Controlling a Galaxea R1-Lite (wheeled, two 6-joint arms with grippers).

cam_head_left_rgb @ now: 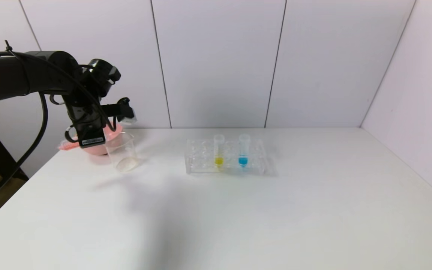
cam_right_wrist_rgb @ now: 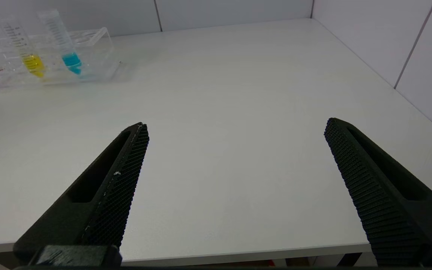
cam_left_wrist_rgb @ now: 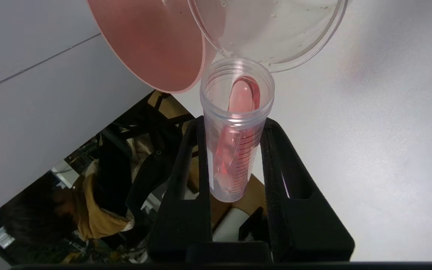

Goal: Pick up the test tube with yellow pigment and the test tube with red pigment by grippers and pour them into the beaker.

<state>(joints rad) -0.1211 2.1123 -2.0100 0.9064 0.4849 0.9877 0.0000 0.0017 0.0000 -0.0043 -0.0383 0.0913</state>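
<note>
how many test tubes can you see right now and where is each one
3. The yellow test tube and the blue test tube stand side by side in the clear rack. The red test tube is gripped in the left hand, tipped toward the beaker.

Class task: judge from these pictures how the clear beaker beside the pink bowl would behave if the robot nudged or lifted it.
The beaker looks thin-walled, clear and nearly empty, so probably light and easy to slide or tip. Its smooth wall may be slippery to grip. The pink bowl close behind it could get bumped.

No text, label or number can be read anywhere.
</note>
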